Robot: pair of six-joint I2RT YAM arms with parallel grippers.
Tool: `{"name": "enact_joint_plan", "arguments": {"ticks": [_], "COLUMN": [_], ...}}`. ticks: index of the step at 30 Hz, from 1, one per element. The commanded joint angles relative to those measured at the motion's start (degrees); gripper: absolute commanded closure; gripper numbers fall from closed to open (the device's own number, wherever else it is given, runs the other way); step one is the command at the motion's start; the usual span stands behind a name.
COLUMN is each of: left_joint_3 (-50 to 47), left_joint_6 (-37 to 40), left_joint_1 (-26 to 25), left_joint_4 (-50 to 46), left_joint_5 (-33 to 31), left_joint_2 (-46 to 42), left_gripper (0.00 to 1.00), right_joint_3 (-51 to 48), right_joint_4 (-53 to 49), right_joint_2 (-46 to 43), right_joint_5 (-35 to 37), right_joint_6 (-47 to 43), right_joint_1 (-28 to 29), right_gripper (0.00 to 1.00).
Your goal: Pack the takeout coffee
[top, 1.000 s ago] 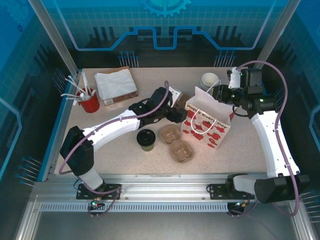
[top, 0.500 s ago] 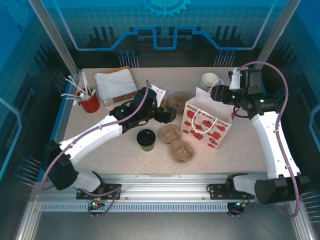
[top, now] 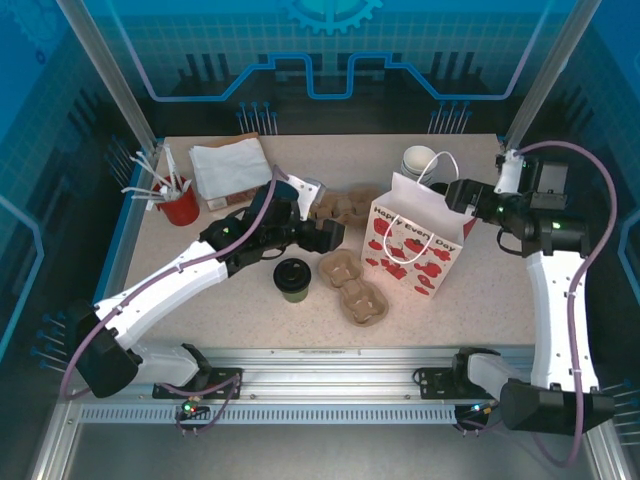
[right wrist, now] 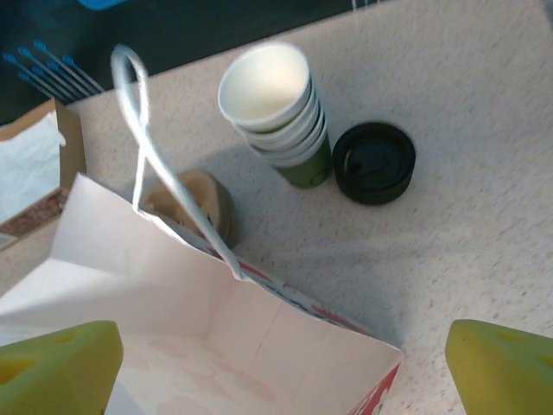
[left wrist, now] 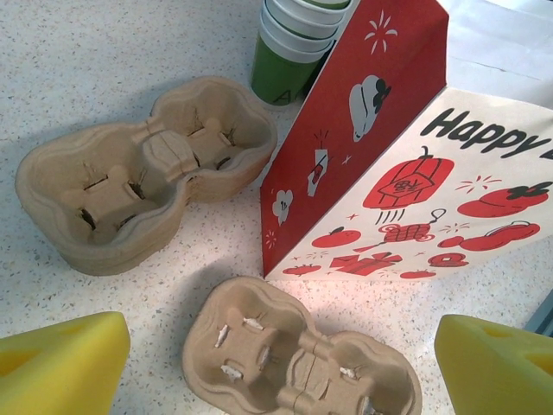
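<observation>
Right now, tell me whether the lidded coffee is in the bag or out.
Out. The takeout coffee stands upright on the table, lid on, left of the paper bag and apart from it.

A white paper bag (left wrist: 484,199) printed with red motifs and black lettering, its side panel red, stands on the speckled beige desk (top: 480,300). The takeout coffee (top: 292,278) is olive green and black-lidded; the pulp carriers (left wrist: 138,173) are tan, the fingers (left wrist: 60,363) yellow.

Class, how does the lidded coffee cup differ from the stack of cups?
The lidded coffee cup is single and capped black; the stack of cups is several nested, open-topped. The first stands left of the bag; the stack behind it. Both are green, upright.
</observation>
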Motion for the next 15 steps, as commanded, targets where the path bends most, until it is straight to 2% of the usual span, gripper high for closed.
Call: {"name": "enact_joint_plan", "arguments": {"ticks": [1,10,15], "left_joint_3": [-0.48,-0.37,-0.24], "left_joint_6": [-0.86,-0.57,-0.57], "left_joint_1": [0.16,0.19,0.19], "left_joint_4": [-1.11,-1.69,-1.56], "left_joint_5": [1.08,1.39,1.57], "left_joint_2": [-0.96,-0.75,-0.75], "left_gripper": [0.07,0.07,0.07], "right_joint_3": [-3.27,-8.03,-10.29], "right_joint_4": [-0.22,1.11,2.16], "right_joint_2": [0.52,-2.12,-3.58], "right_joint_5": [-5.09,-10.70,-11.66], "right_joint_6": [-0.20,1.65,4.29], "right_joint_1": [-0.64,0.47,3.34], "right_gripper": [0.02,0.02,0.02]}}
